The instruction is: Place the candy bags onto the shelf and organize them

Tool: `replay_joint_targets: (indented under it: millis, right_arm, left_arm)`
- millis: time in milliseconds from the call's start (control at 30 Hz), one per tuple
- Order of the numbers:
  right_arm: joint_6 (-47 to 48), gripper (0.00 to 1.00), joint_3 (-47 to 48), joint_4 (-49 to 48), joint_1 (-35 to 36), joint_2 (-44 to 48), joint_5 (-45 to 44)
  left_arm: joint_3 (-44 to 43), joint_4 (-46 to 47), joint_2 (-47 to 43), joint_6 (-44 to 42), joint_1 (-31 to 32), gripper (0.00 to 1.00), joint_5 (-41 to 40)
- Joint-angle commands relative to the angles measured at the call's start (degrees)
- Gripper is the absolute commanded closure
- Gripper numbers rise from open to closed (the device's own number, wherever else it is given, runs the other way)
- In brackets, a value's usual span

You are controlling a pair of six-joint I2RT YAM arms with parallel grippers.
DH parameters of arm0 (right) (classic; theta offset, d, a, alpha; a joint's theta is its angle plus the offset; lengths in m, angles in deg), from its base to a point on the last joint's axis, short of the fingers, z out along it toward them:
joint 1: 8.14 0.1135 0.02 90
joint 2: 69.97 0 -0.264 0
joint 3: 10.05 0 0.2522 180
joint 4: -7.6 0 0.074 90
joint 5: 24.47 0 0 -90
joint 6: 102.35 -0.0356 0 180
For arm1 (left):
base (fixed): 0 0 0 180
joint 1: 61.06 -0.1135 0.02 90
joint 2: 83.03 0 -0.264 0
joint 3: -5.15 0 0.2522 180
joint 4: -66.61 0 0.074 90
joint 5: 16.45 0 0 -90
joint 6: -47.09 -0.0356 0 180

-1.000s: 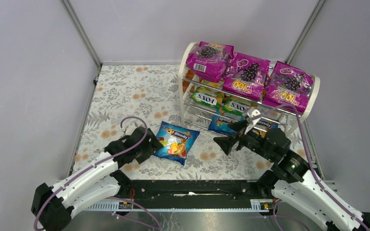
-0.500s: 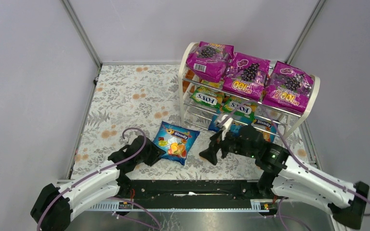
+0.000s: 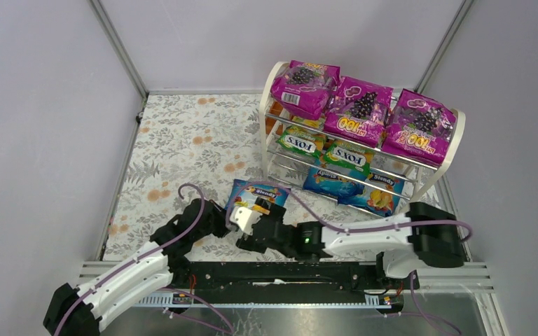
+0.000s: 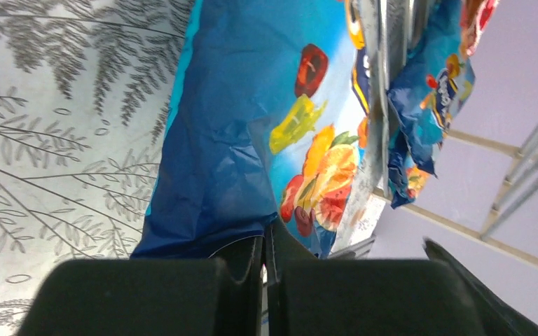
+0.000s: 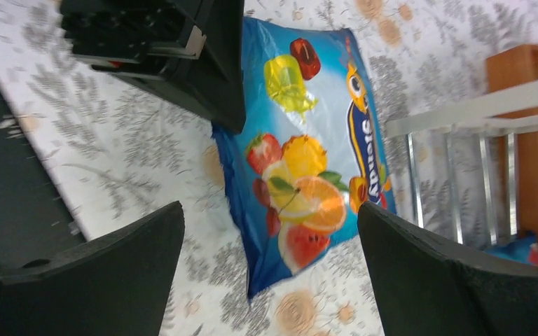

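In front of the shelf (image 3: 264,133), the left arm is reaching in low from the near left. The left fingers (image 4: 249,262) are pressing together at the edge of the loose blue bag (image 3: 259,194); whether foil is caught between them is unclear. The right arm is stretching sideways along the front of the worktop (image 3: 182,133), the right fingers (image 5: 126,259) hanging spread wide over that bag. On the shelf, blue bags (image 3: 350,183) are sitting lowest, FOX'S bags (image 3: 301,145) midway, magenta bags (image 3: 359,112) on top.
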Motion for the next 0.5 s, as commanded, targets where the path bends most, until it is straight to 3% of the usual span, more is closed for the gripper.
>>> replay_joint_targets:
  millis: [0,267,467]
  right_arm:
    - [12.21,0.00,2.51,-12.23,1.24,-7.29,-12.77]
    - [21.34,0.00,-2.16,-28.20,1.11,-16.01,-16.81]
    - [25.66,0.07,-3.69,-30.66,0.71,-19.70,-16.10]
  left_arm:
    - [-1.11,4.15,-3.03,0.99,-0.24,1.00,6.24]
    - [-3.56,6.24,-3.41,-1.74,-0.44,1.00,9.60]
    - [-5.29,4.34,-4.12,-3.91,-0.51,1.00,9.33]
